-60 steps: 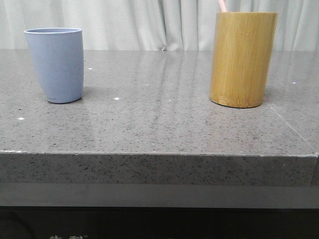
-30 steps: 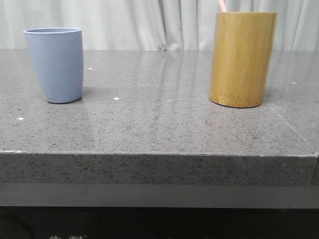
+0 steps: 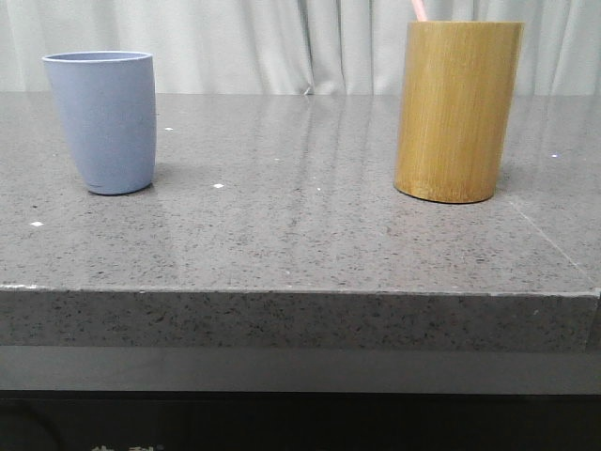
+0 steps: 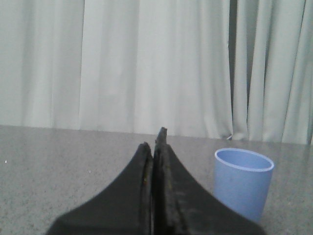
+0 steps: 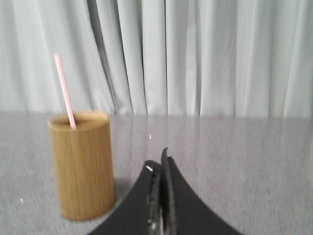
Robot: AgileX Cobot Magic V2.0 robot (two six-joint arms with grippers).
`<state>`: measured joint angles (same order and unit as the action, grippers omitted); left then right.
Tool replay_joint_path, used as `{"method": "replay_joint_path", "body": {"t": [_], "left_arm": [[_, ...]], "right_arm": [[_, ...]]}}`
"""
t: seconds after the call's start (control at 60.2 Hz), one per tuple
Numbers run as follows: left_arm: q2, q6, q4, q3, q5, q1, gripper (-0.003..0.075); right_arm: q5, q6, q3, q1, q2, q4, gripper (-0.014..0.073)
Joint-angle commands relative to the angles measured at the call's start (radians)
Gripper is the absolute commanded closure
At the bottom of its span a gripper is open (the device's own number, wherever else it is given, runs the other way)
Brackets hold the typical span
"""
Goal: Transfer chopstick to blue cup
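While the chopstick (image 5: 64,91) stands in the tall bamboo holder (image 5: 82,165) on the right side of the worktop (image 3: 300,235), I have not picked it up yet. I can see its pink top poking out above the holder's rim, leaning a little. The blue cup (image 3: 101,122) sits well apart from it, on the left side.

My right hand (image 5: 161,166) is near the holder, with its two fingers pressed together and nothing between them. My left hand (image 4: 154,152) is near the blue cup, also squeezed closed and holding nothing.

Looking at the pictures from a second ago, almost nothing has changed. The cup and the holder stay where they were; the view just wobbles a tiny bit. I think that means the job is only starting. My right hand will need to spread its fingers first.

At the very bottom of the front view there are bits of white writing, too cut off for me to read.
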<state>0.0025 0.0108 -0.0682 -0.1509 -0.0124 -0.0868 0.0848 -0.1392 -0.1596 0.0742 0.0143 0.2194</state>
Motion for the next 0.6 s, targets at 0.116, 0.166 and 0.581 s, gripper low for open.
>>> {"method": "replay_joint_path", "body": {"t": [0.116,0.166,0.581], "left_arm": [[0.190,-0.011,-0.010,-0.234,0.122,0.003,0.0739],[0.254,-0.011,-0.010,-0.285,0.159,0.003,0.0739],[0.562,-0.011,-0.010,-0.444,0.152,0.003,0.0738]], "right_arm": [[0.123,-0.005,-0.233,-0.007,-0.165,0.005,0.0695],[0.165,-0.005,-0.280,-0.007,-0.223,0.005,0.0695],[0.205,-0.005,-0.428,-0.007,-0.496,0.005,0.0690]]}}
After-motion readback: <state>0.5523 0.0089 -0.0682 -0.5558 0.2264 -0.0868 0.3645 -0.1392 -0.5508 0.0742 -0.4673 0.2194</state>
